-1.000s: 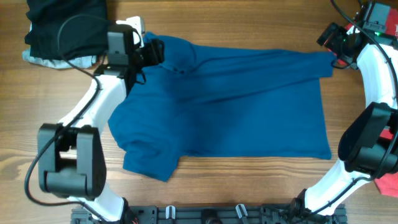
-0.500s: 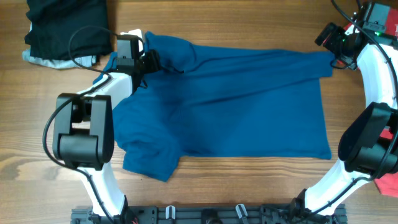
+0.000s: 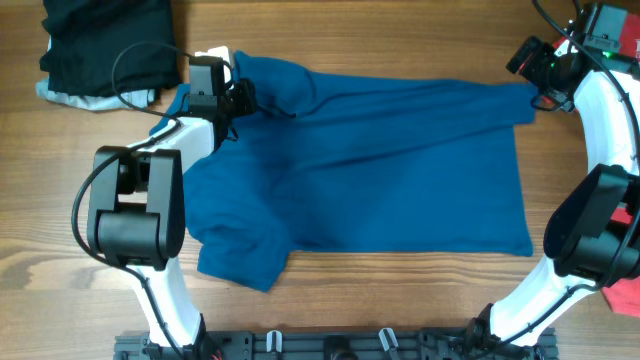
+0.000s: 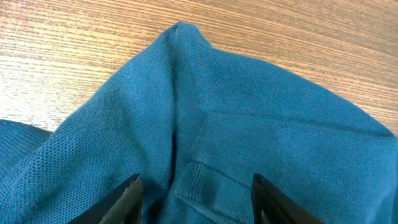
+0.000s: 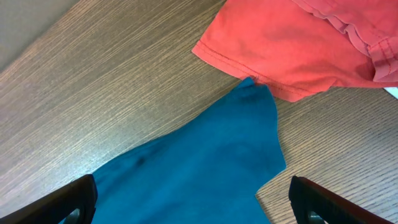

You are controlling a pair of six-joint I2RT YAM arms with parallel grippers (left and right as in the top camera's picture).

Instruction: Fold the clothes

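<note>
I am hovering my left gripper (image 3: 240,95) over the collar end of the deep-blue shirt (image 3: 380,170), jaws standing well apart with a ridge of knit rising between them. They are clamping nothing, though I cannot tell whether the pads are brushing the cloth. My right gripper (image 3: 545,85) is hanging well above the shirt's far top corner, spread wide and carrying nothing, and from that wrist the corner is lying right beside the hem of the red shirt (image 5: 298,43). As I am judging it, the folding of the deep-blue shirt is barely starting. The shirt is lying spread across the middle of the table (image 3: 400,300), mostly flat, with no clean fold in it and the near-left sleeve (image 3: 240,255) sitting bunched. The black piece (image 3: 100,35) and the pale-blue piece (image 3: 70,97) are lying in a neat stack at the far left corner, already folded as far as I am seeing. For room, bare wood is showing along the near edge and beyond the far hem. The right side is tighter, the red cloth crowding that corner, and the stack is sitting near my left arm.
</note>
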